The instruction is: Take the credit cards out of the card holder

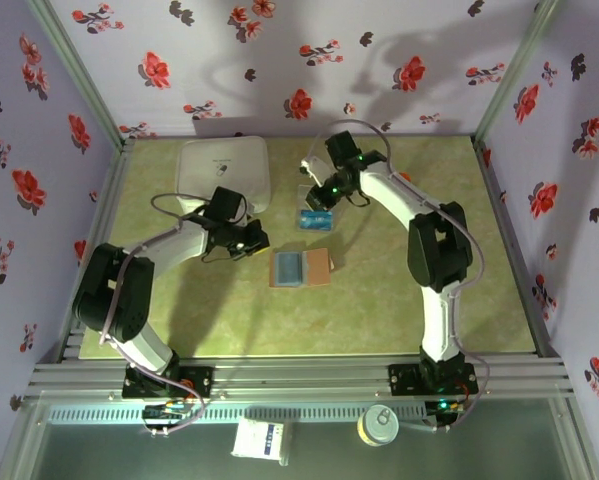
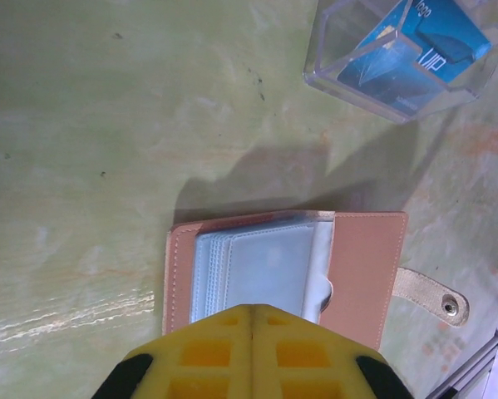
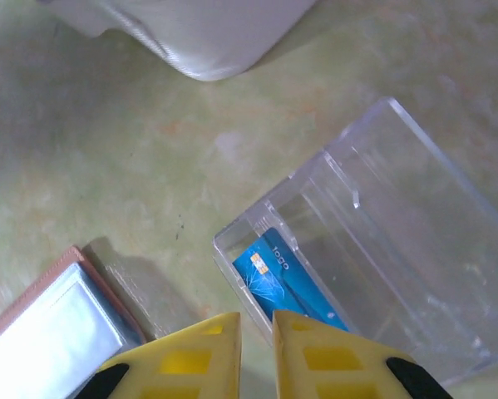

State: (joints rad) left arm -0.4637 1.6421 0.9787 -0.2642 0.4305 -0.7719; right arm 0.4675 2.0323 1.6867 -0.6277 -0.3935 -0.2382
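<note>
The card holder (image 1: 301, 268) lies open mid-table, tan leather outside with grey-blue clear sleeves (image 2: 265, 266) facing up. My left gripper (image 2: 253, 314) is shut with nothing in it, its yellow tips over the sleeves' near edge; from above, the left gripper (image 1: 251, 240) sits at the holder's left. A blue credit card (image 3: 283, 281) lies inside a clear plastic tray (image 3: 398, 208). My right gripper (image 3: 256, 321) hovers at the tray's near corner, its jaws slightly open and holding nothing. In the top view the right gripper (image 1: 315, 200) is just above the blue card (image 1: 316, 220).
A white rounded box (image 1: 224, 170) stands at the back left, and the right wrist view catches the box's edge (image 3: 190, 33). The clear tray (image 2: 398, 62) sits just beyond the card holder. Patterned walls close in the green table (image 1: 409, 300) on three sides.
</note>
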